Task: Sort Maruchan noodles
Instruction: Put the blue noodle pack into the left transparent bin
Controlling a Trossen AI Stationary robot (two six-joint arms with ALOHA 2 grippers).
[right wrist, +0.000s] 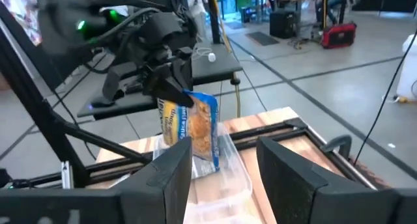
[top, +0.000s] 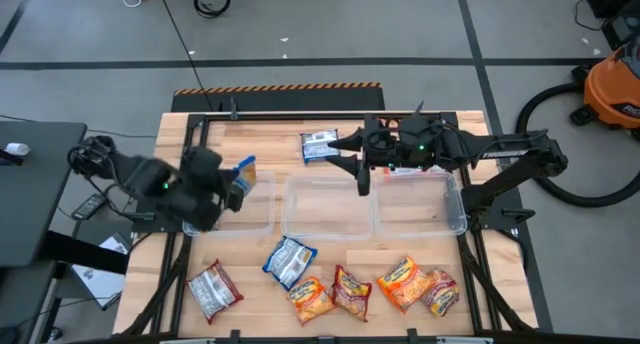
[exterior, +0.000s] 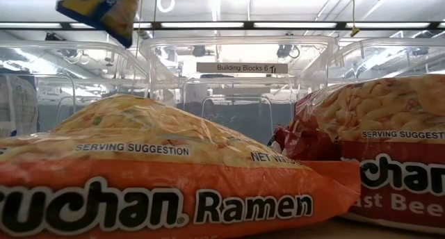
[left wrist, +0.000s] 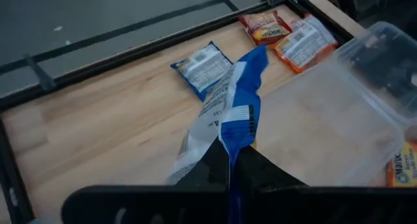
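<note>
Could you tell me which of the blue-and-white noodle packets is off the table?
The blue packet pinched in the left gripper, hanging above the left bin; the other two blue ones lie flat on the wood.

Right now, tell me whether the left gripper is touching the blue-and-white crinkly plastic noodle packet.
Touching. The left wrist view shows the left gripper shut on the blue-and-white noodle packet, pinching its edge; the right wrist view shows it hanging from those fingers above the clear plastic bin.

Grey concrete floor (top: 330, 24) crossed by dark lines. Orange shop vacuum (top: 612, 84) beside the wooden table (top: 270, 139), hose curling alongside.
</note>
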